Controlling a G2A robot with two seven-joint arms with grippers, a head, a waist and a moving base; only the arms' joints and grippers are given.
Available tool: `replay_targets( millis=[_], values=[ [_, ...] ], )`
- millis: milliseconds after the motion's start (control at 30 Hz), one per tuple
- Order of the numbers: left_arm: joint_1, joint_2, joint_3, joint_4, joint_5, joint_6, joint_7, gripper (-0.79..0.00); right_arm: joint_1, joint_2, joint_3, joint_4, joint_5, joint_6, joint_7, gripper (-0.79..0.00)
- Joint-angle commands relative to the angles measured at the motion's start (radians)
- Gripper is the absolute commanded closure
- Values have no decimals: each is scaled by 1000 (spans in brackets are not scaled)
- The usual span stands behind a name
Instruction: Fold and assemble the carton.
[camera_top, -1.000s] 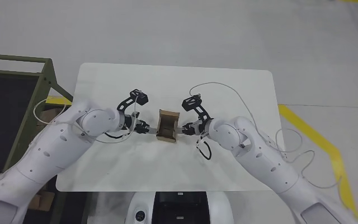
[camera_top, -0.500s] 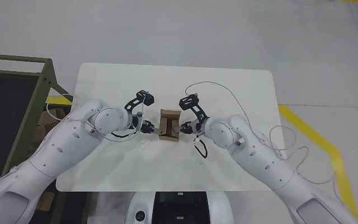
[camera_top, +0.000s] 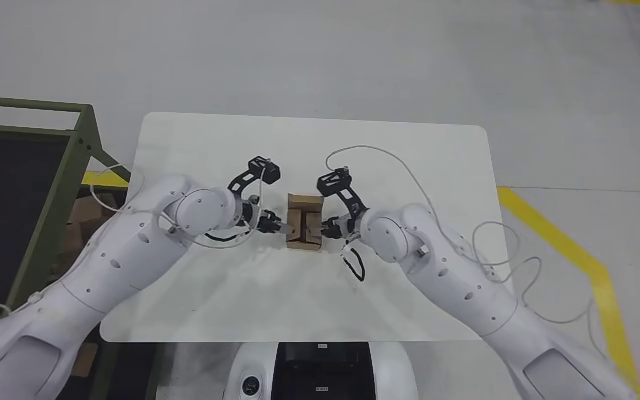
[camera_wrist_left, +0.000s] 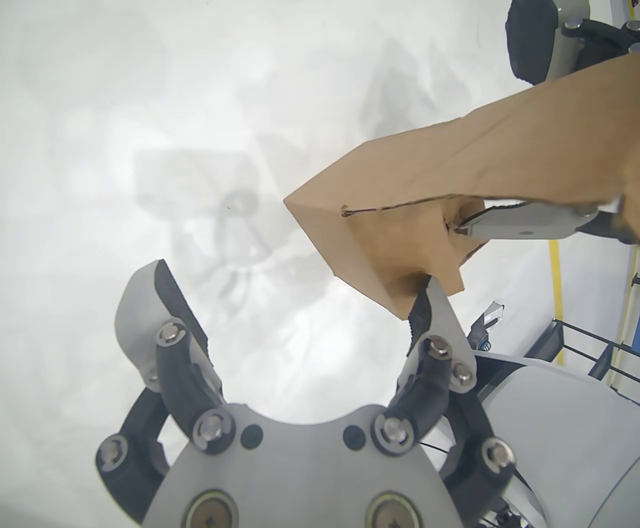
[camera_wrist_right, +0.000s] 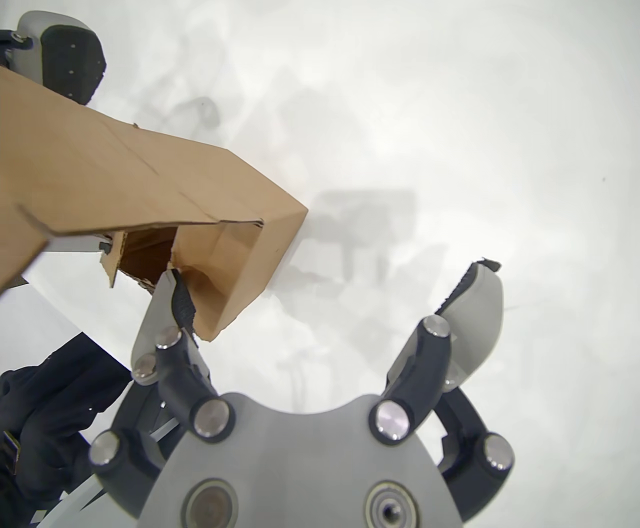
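A small brown carton (camera_top: 303, 220) stands in the middle of the white table (camera_top: 420, 300), held between my two arms. My left gripper (camera_top: 271, 223) sits against its left side, open. In the left wrist view one fingertip (camera_wrist_left: 431, 305) touches the carton (camera_wrist_left: 500, 155) at a lower flap, while my left gripper (camera_wrist_left: 295, 285) holds nothing between its fingers. My right gripper (camera_top: 331, 228) is at the carton's right side, also open. In the right wrist view one fingertip (camera_wrist_right: 172, 295) pokes into the open end of the carton (camera_wrist_right: 125, 180); my right gripper (camera_wrist_right: 325, 285) has only table between its fingers.
A thin white cable (camera_top: 400, 158) loops over the table behind the right arm. A green metal frame (camera_top: 50, 150) stands off the table's left edge. A yellow floor line (camera_top: 560, 240) runs on the right.
Both grippers have stayed open at the carton's sides, barely moving. The carton's side flaps have folded inward, so it looks narrower from above.
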Motion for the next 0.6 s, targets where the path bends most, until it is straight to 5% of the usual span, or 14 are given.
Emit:
replay_targets(
  millis=[0, 567],
  values=[
    [-4, -6, 6, 3, 1, 1, 0, -785, 3, -3, -3, 4, -9, 4, 4, -785],
    [-47, -58, 59, 38, 62, 52, -30, -785, 9, -31, -19, 10, -85, 45, 26, -785]
  ],
)
